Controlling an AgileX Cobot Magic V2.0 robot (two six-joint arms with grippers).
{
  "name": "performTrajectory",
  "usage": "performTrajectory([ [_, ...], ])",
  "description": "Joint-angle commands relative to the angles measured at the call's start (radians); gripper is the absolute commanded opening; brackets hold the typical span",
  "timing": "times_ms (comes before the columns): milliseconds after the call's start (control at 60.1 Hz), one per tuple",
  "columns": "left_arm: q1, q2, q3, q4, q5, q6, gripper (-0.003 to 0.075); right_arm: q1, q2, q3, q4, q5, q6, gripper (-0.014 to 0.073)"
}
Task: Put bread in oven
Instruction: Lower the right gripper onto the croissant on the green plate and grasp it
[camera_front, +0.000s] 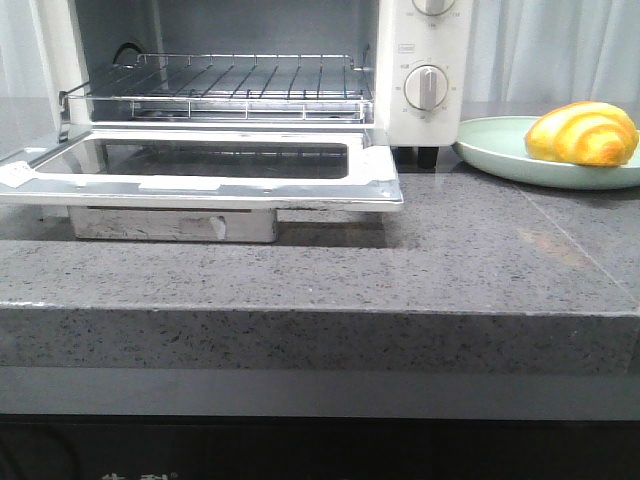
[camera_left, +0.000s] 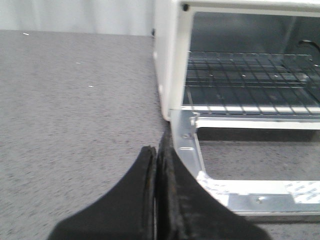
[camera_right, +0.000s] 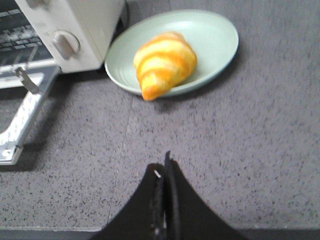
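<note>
The bread (camera_front: 583, 133), a glossy yellow roll with orange stripes, lies on a pale green plate (camera_front: 500, 152) at the right of the oven; it also shows in the right wrist view (camera_right: 164, 62). The white oven (camera_front: 425, 60) stands at the back left with its glass door (camera_front: 200, 165) dropped open and the wire rack (camera_front: 230, 85) bare. My right gripper (camera_right: 163, 162) is shut and empty, over the counter short of the plate (camera_right: 215, 35). My left gripper (camera_left: 156, 150) is shut and empty beside the open door's left corner (camera_left: 187, 145). Neither gripper shows in the front view.
The grey speckled stone counter (camera_front: 470, 260) runs from the oven to a front edge (camera_front: 320, 312). The oven's knob (camera_front: 427, 88) and black feet (camera_front: 428, 157) are at its front. A curtain hangs behind.
</note>
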Motion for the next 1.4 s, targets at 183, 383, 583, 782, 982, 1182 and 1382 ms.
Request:
performTrajectory([
  [183,0.044,-0.205,0.074,0.033,-0.065,-0.008,-0.0020,-0.007,0.277,-0.173,0.016,-0.064,0.046,-0.0064],
  [383,0.044,-0.219,0.080,0.033,-0.065,-0.008,-0.0020,-0.008,0.530,-0.307,0.088,-0.113,0.046,0.0093],
  [583,0.044,-0.219,0.080,0.033,-0.064,-0.008,-0.0020,-0.009,0.692,-0.423,0.112,-0.165,0.046,0.0407],
  [782,0.044,-0.219,0.080,0.033,-0.064,-0.008,-0.0020,-0.009,0.844,-0.541,0.190,-0.163,0.046,0.0489],
  [982,0.044,-0.219,0.080,0.033,-0.064,-0.008,-0.0020,-0.022,0.948,-0.611,0.294,-0.166,0.046,0.0489],
  [1182,0.044,-0.219,0.080,0.033,-0.064,-0.008,-0.0020,-0.057,0.978,-0.616,0.294,-0.154,0.046,0.0489],
  [1382,0.044,-0.219,0.080,0.033,-0.063,-0.008,-0.0020,-0.058,1.024,-0.616,0.305,-0.147,0.043,0.0489],
])
